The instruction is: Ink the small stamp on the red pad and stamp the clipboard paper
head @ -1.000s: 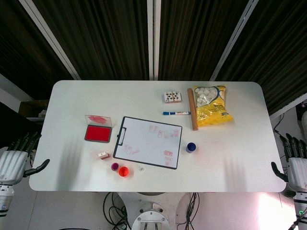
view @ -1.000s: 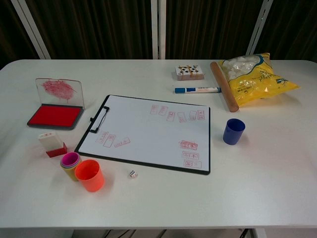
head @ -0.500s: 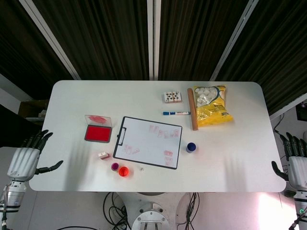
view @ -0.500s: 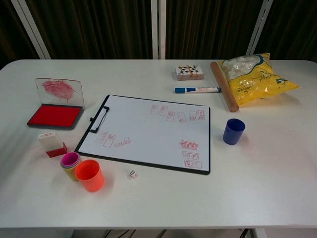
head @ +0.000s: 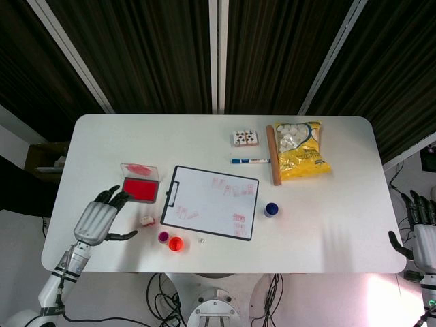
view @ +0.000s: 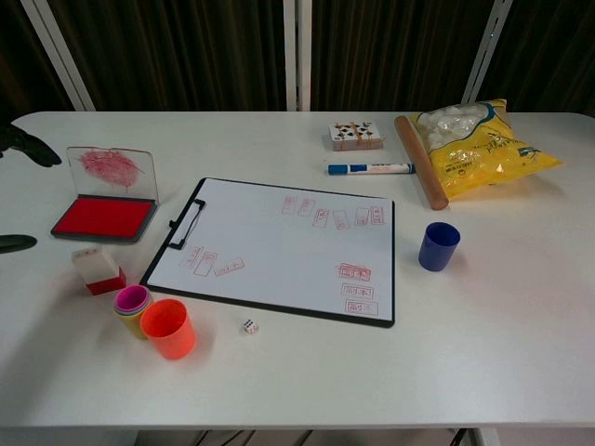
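Observation:
The small stamp (head: 146,221) (view: 98,269), white with a red base, stands upright on the table left of the clipboard (head: 210,201) (view: 279,247), whose paper bears several red marks. The red ink pad (head: 139,188) (view: 103,216) lies behind the stamp with its clear lid raised. My left hand (head: 100,219) hovers over the table's left part, fingers spread and holding nothing, a little left of the stamp; only its fingertips (view: 19,141) show at the chest view's left edge. My right hand (head: 422,235) stays open beyond the table's right edge.
A purple cup (view: 132,307) and an orange cup (view: 168,327) stand just in front of the stamp, with a small die (view: 249,325) beside them. A blue cup (view: 438,245), marker (view: 370,168), card deck (view: 355,135), wooden rod (view: 420,173) and yellow bag (view: 479,139) lie to the right.
My left hand has come in from beyond the table's left edge to over the table, close to the stamp. My right hand has stayed almost where it was.

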